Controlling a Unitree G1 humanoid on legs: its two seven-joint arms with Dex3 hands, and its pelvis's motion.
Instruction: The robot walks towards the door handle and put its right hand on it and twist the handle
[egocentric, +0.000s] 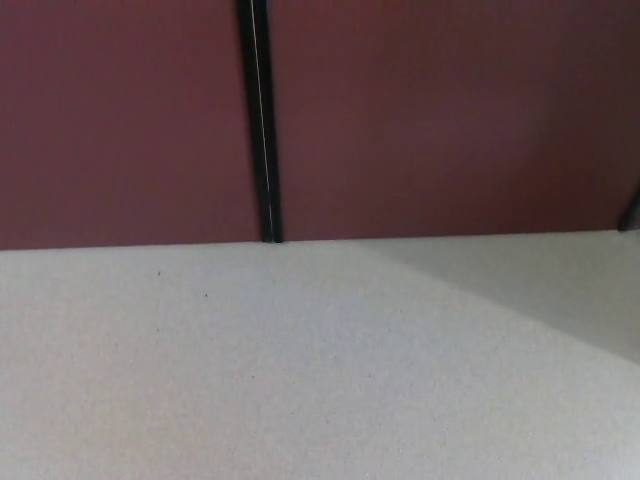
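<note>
Floor (300, 380), pale and speckled, meets maroon panels (450, 120) split by a black seam (262, 130); robot hand state unknowable.

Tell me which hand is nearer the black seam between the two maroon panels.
Neither left nor right can be named: no hand shows in the head view. Only the black seam, the maroon panels and the pale floor are visible.
</note>
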